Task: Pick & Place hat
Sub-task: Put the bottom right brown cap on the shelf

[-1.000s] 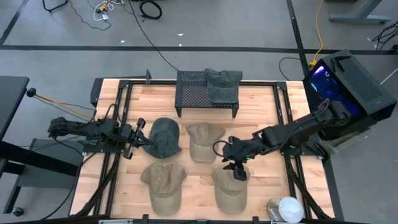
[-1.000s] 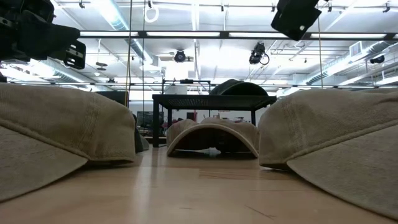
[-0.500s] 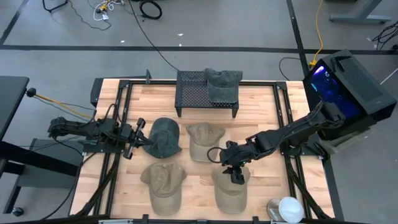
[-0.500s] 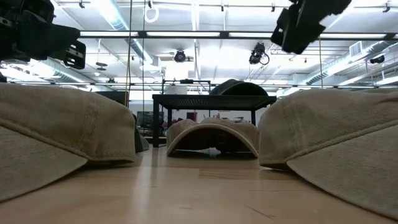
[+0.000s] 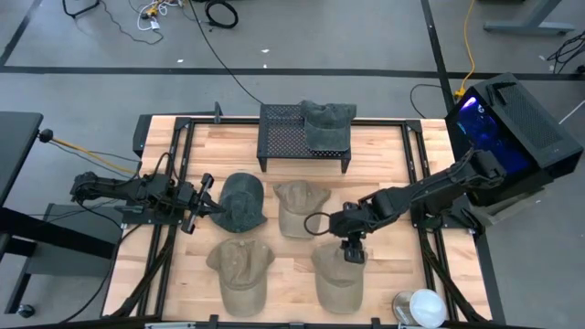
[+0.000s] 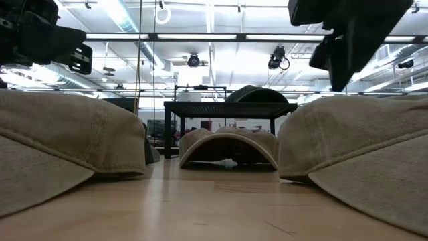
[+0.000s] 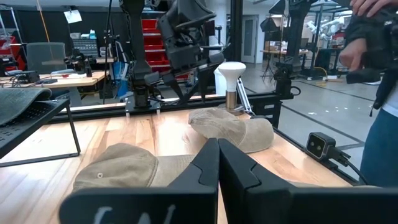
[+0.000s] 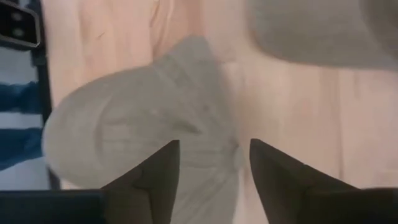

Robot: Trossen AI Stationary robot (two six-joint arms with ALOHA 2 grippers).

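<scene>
Two tan hats lie on the near half of the table, the left one [image 5: 239, 270] and the right one [image 5: 338, 276]. Behind them sit a dark green hat [image 5: 242, 201] and a third tan hat [image 5: 300, 206]. A grey-green hat [image 5: 327, 123] rests on the black rack [image 5: 283, 137]. My right gripper [image 5: 352, 249] [image 8: 214, 168] hangs open just above the crown of the near right tan hat [image 8: 143, 130], fingers pointing down. My left gripper [image 5: 203, 203] [image 7: 217, 163] is shut and waits in the air left of the dark green hat.
A white-topped object [image 5: 422, 306] stands at the table's near right corner. A black box with a lit screen [image 5: 507, 119] sits off the right edge. A person [image 7: 376, 56] stands beyond the table's near side. Bare wood shows between the hats.
My right gripper has come down toward the near right tan hat, shifting a little over its crown; in the low view it shows larger and lower than before. The hats have stayed put.
</scene>
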